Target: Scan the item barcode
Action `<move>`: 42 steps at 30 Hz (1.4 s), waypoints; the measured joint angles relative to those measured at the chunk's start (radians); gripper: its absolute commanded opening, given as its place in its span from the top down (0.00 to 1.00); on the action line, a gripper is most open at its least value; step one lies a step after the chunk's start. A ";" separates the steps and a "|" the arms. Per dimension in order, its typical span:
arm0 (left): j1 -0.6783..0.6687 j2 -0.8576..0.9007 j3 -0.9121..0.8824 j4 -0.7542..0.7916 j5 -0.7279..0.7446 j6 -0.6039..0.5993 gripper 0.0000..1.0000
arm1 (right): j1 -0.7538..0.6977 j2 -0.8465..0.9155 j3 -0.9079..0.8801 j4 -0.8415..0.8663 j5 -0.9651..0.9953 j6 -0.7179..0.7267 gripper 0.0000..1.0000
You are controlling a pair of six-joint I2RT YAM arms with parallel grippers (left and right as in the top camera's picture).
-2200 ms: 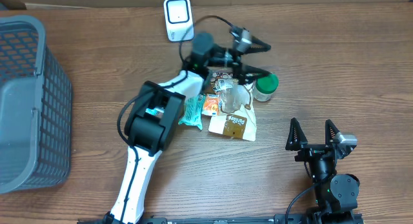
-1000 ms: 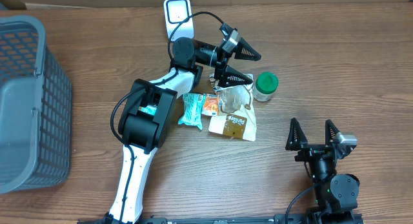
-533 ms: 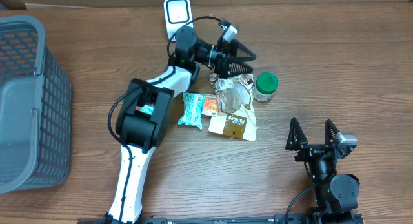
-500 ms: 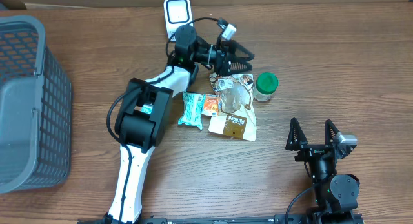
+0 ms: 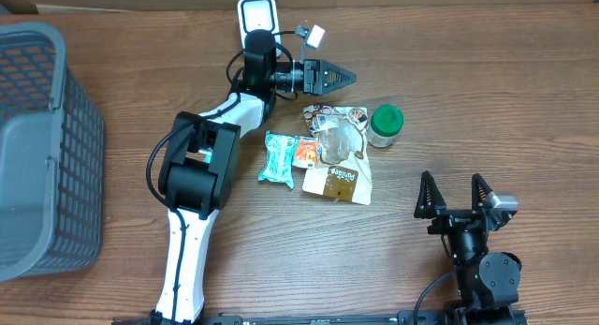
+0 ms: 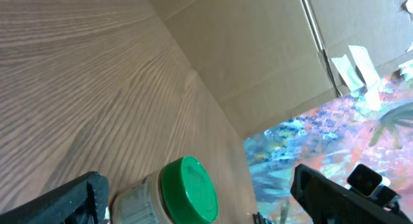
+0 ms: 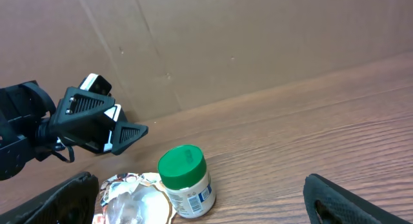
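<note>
Two grippers, both spread wide and empty. Far left of the overhead frame: grey basket (image 5: 37, 147) on the tabletop (image 5: 524, 72). Upper centre: white scanner (image 5: 257, 14), and just right of it the left gripper (image 5: 348, 78), pointed right, higher in frame than the items. Centre: heap of snack packets (image 5: 337, 180), with green-lidded jar (image 5: 384, 125) upright just beside its right edge. Lower right: right gripper (image 5: 452, 181), well apart from the heap.

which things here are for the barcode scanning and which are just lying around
For the job:
white scanner
green-lidded jar
snack packets
left gripper, open and empty

Lying about:
grey basket, possibly for later
right gripper, open and idle
</note>
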 measured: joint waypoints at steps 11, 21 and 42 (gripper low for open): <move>-0.013 -0.232 0.000 -0.195 0.006 0.008 0.00 | 0.000 0.000 0.000 0.001 0.000 0.000 0.00; -0.043 -0.504 0.000 -0.783 -0.062 0.286 0.00 | 0.000 0.000 0.000 0.000 0.000 0.000 0.00; 0.067 -0.935 0.001 -1.727 -0.742 0.825 0.00 | 0.000 0.000 0.000 0.000 0.000 0.000 0.00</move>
